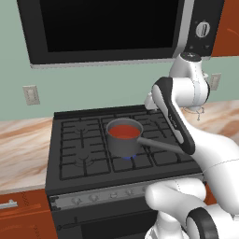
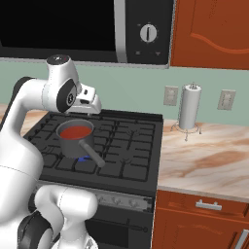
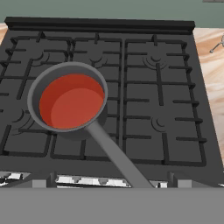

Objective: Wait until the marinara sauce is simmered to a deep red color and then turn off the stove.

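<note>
The marinara sauce is a smooth orange-red surface inside a small grey saucepan. The pan stands on a front burner of the black stove, and a blue flame shows under it. Its long handle points toward the stove's front. Small knobs line the silver front strip. My gripper hangs high above the stove's front part, open, holding nothing.
A black microwave hangs over the stove, close above the arm. A paper towel holder stands on the marble counter to the right. Orange wood cabinets are above and below.
</note>
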Controlling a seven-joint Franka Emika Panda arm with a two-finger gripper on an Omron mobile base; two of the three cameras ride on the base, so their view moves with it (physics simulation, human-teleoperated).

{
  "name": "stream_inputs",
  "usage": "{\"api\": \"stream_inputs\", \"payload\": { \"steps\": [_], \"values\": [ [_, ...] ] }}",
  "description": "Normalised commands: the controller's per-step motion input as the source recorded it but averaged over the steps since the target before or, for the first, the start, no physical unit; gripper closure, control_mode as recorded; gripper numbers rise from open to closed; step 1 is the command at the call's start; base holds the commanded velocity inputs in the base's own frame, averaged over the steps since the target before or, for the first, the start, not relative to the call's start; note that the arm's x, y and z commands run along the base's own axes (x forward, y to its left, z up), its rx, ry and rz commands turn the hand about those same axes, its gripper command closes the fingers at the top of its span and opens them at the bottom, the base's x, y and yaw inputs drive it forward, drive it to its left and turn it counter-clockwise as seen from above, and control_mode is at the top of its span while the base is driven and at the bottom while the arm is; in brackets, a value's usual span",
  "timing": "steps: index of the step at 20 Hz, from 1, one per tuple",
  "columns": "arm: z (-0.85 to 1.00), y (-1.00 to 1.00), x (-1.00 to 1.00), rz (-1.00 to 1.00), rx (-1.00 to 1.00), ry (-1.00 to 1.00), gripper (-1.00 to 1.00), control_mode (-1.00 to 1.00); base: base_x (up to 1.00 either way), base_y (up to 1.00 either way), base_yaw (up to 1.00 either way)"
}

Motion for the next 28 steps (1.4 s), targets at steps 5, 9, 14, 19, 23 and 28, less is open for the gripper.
{"api": "stream_inputs", "payload": {
  "steps": [5, 9, 14, 19, 23, 28],
  "values": [
    [-0.01, 0.05, 0.0, 0.0, 0.0, 0.03, -1.0, -1.0, 0.0, 0.0, 0.0],
    [-0.01, 0.19, 0.0, 0.0, 0.0, 0.02, -1.0, -1.0, 0.0, 0.0, 0.0],
    [0.0, 0.23, 0.0, 0.0, 0.0, 0.0, -1.0, -1.0, 0.0, 0.0, 0.0],
    [0.0, 0.19, 0.0, 0.0, 0.0, 0.0, -1.0, -1.0, 0.0, 0.0, 0.0],
    [0.0, 0.0, 0.0, 0.0, 0.0, 0.0, -1.0, -1.0, 0.0, 0.0, 0.0],
    [0.0, 0.0, 0.0, 0.0, 0.0, 0.0, -1.0, -1.0, 0.0, 0.0, 0.0]
  ]
}}
